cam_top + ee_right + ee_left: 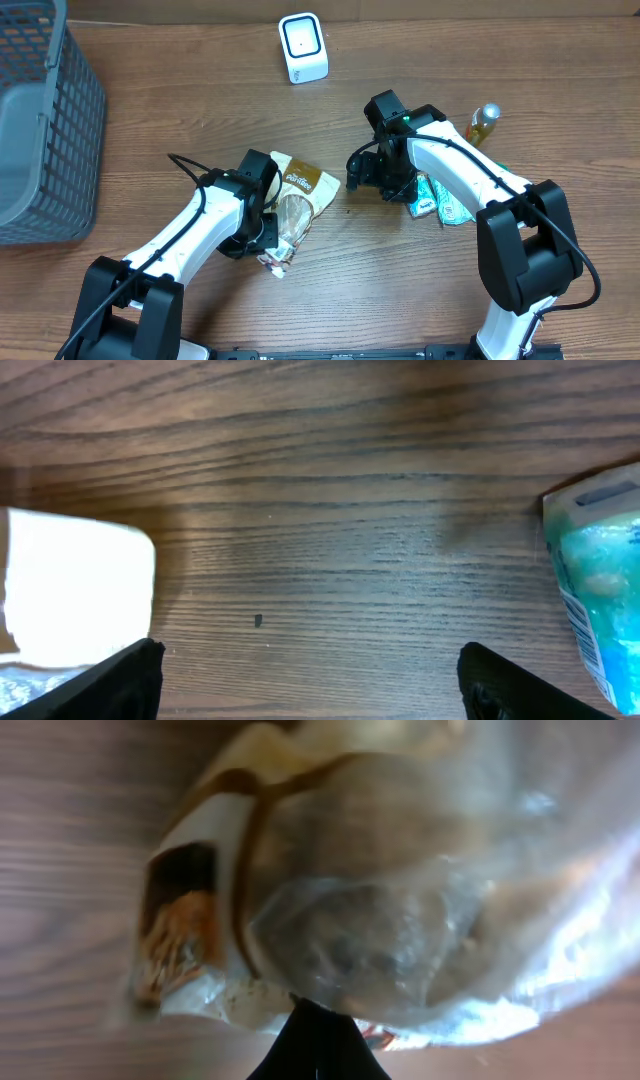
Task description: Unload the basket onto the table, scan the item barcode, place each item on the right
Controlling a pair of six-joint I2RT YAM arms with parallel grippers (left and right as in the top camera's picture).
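My left pincer point(262, 222) is clenched on the lower end of the snack bag point(303, 190), the item I take to be the one to scan. In my left wrist view the brown-and-white, partly clear wrapper fills the frame, so close that it blurs. I judge the grip sits at that end so the printed face stays uncovered, though I cannot find a barcode on any side that shows. The bag lies tilted beside my left wrist, near the middle of the worktop point(180, 100), and whether it rests there or is just lifted I cannot tell. My right pincer point(310, 675) is released, jaws wide with only bare wood between them. It hovers just to the right of the bag, which looks like a ready position for taking or turning it. Beyond it on my right lie some teal packets point(440, 203), one of them edging into the right wrist view, and a small bottle point(485, 122) behind them. The white scanner point(303, 47) stands at the far edge, well apart from the bag, so the bag has yet to be carried over and faced to it. A grey basket point(40, 120) sits at the far left. The surface is brown wood grain, and nothing of the room beyond it shows.
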